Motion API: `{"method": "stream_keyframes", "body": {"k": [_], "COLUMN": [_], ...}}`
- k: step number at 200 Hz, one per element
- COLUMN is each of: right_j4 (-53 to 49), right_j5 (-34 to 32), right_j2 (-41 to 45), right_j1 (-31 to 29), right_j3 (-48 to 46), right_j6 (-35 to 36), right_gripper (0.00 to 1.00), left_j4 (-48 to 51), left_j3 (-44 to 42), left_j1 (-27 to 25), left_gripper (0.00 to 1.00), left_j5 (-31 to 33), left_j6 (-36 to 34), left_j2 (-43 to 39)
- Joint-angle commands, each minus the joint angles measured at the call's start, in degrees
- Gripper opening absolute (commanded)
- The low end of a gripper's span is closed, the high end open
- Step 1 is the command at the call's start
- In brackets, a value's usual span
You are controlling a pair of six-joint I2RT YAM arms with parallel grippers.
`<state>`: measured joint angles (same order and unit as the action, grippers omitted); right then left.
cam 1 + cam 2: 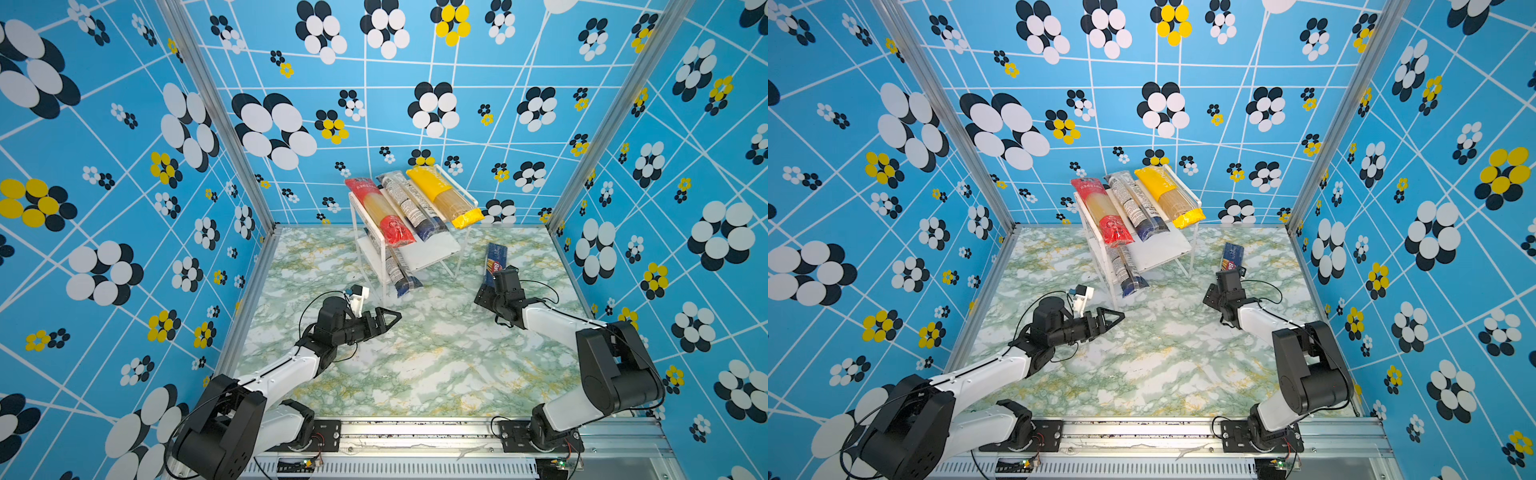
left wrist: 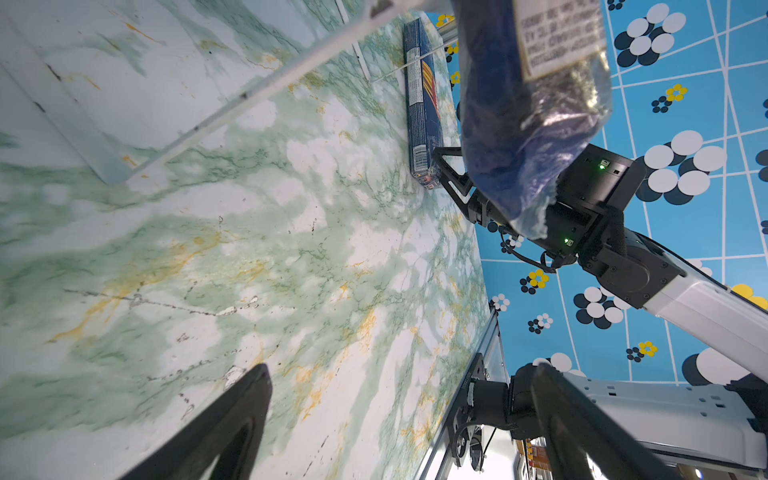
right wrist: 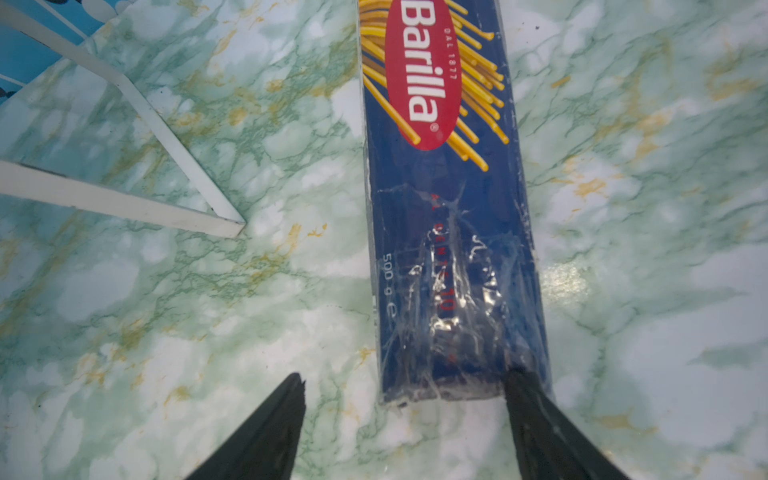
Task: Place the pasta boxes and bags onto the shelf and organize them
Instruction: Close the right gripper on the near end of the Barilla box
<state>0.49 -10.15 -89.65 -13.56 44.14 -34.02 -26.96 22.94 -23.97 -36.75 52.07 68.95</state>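
Navy Barilla box (image 3: 449,249), slim, rectangular, glossy film over cardboard, lay flat on the marbled surface (image 3: 208,332) beside the white shelf (image 1: 432,251). Right pincer (image 3: 405,376) stood apart at its near end; left pincer (image 1: 395,318) likewise apart.

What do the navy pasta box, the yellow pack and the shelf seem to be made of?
Navy pasta box: probably printed cardboard, with sharp straight edges; a glossy clear film wrinkles at its near end.
Yellow pack: thin plastic, see-through in the middle, crimped at the end.
Shelf: matte white boards in a white frame, likely painted metal.
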Motion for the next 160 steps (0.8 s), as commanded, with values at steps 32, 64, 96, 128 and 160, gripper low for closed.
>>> {"method": "stream_keyframes", "body": {"k": [32,64,96,128,160], "right_j4": [-0.75,-1.49,-3.68,-5.19,-5.33], "right_j5": [0.23,-0.81,-1.06,-2.18,-2.55], "right_j2": [-1.95,0.01,1.64,2.69,2.86], "right_j1": [0.82,0.9,0.94,1.26,1.96], "right_j3": [0.52,0.0,0.73,1.06,1.07], "right_j6": [1.26,2.18,3.47,3.7,3.86], "right_gripper": [0.79,0.79,0.8,0.82,0.85], "left_j4": [-2.5,-2.48,-2.57,-2.13,-2.31], "left_j3": [-1.25,-1.37,-1.33,-1.24,-1.16], "left_j1": [0.59,0.57,0.65,0.61,0.67], "left_gripper": [0.99,0.99,0.99,0.99,0.99], "left_j5": [-1.54,-1.53,-1.44,-1.14,-1.24], "left_j6": [0.9,0.84,0.94,1.03,1.1], "left_j2": [0.27,0.22,0.25,0.4,0.68]}}
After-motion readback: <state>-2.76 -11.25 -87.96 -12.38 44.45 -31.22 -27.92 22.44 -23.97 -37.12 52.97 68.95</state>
